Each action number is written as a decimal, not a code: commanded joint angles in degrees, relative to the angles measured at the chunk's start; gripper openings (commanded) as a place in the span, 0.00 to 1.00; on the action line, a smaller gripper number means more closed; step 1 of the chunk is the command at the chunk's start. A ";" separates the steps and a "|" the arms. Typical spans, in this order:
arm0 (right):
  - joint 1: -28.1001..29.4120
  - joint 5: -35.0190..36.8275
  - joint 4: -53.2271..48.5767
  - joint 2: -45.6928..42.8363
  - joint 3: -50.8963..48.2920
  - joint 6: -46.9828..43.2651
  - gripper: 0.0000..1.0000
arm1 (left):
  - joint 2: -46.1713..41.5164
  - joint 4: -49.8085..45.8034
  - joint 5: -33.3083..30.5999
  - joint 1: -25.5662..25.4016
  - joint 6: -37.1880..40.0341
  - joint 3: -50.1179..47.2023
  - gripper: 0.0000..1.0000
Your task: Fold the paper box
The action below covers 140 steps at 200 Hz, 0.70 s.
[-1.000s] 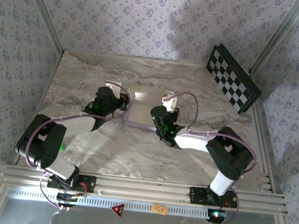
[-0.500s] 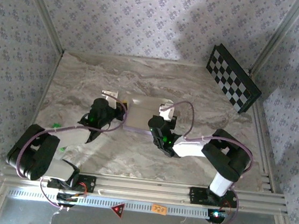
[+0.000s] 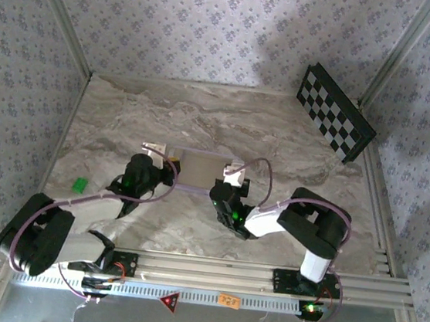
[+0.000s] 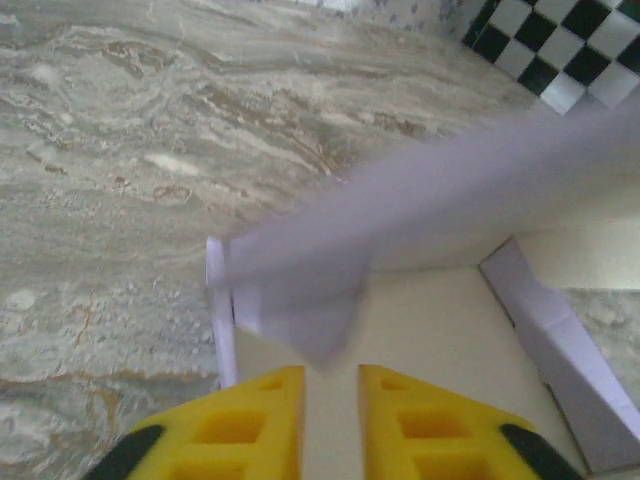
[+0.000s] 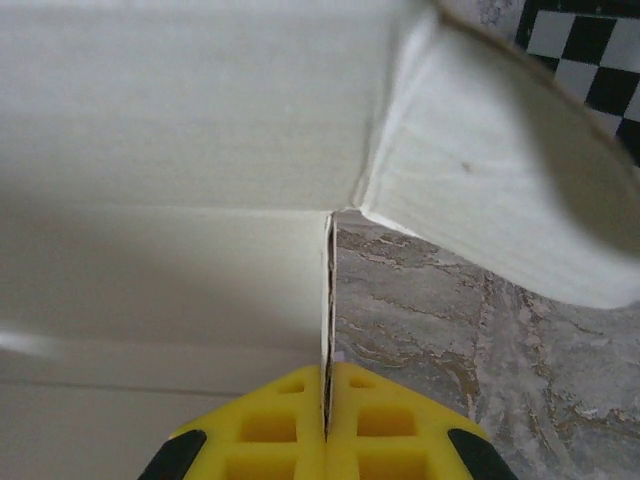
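Paper box (image 3: 200, 171) sits mid table (image 3: 127, 112), between both hands. Right hand (image 5: 328, 378) is clamped on a thin card wall (image 5: 327, 290). Left hand (image 4: 330, 378) has its fingers slightly apart with nothing between them, and the lilac flap (image 4: 295, 300) hangs loose just ahead. Risks I see: the unheld flap springs back, or the right pinch drags or creases the card. Wrist views give me the grip and the flap; overhead gives me the layout, with the arms covering the contact.

Both arms extend forward, wrists low. Left gripper (image 4: 330, 376) stands slightly parted (a narrow gap); right gripper (image 5: 327, 376) is pinched on the paper box (image 5: 150, 150).
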 commanded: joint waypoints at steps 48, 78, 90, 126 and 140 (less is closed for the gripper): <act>3.33 1.38 19.12 6.59 -1.60 -14.21 0.00 | -22.98 -28.20 -3.05 -0.47 -0.36 0.63 0.58; 3.58 1.16 18.98 6.95 -2.15 -13.74 0.00 | -31.24 -38.50 -5.66 -0.38 -0.11 4.02 0.58; 3.59 1.12 18.64 7.32 -2.22 -13.13 0.04 | -32.67 -41.33 -6.50 -0.20 0.83 6.64 0.58; 4.00 1.38 19.83 7.83 -2.96 -13.07 0.27 | -27.01 -46.88 -4.16 0.54 4.82 18.35 0.59; 4.34 1.47 20.24 6.90 -3.54 -13.73 0.35 | -22.29 -49.13 -2.21 0.86 6.46 23.65 0.60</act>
